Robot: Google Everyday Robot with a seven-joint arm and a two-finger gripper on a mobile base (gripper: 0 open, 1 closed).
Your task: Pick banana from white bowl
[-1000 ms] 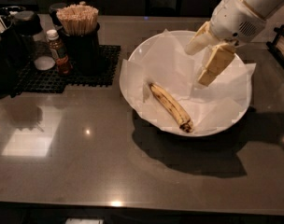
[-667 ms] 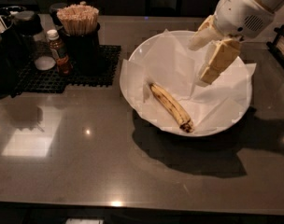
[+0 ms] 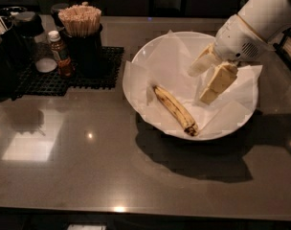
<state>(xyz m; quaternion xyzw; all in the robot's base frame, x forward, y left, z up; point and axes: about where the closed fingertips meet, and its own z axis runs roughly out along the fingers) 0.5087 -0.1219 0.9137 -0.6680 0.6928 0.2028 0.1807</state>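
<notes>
The banana [image 3: 174,109], slim, yellow with brown spots and a dark end, lies slantwise on crinkled white paper in the wide white bowl [image 3: 146,51], left of the bowl's middle. My gripper [image 3: 198,86] hangs over the right half of the bowl on a white arm that comes in from the upper right. Its two pale yellow fingers [image 3: 217,83] point down and to the left and stand spread apart, with nothing between them. The gripper is to the right of the banana and a little above it, not touching it.
A black mat [image 3: 69,75] at the back left carries a small bottle with a red label [image 3: 61,54], a black cup of wooden sticks [image 3: 81,20], a clear jar with white contents and a black lid [image 3: 45,64] and dark containers [image 3: 11,47]. The bowl stands on a dark glossy counter [image 3: 88,166].
The gripper has come down a little toward the inside of the bowl, with its fingers still spread. The banana and the bowl have not moved.
</notes>
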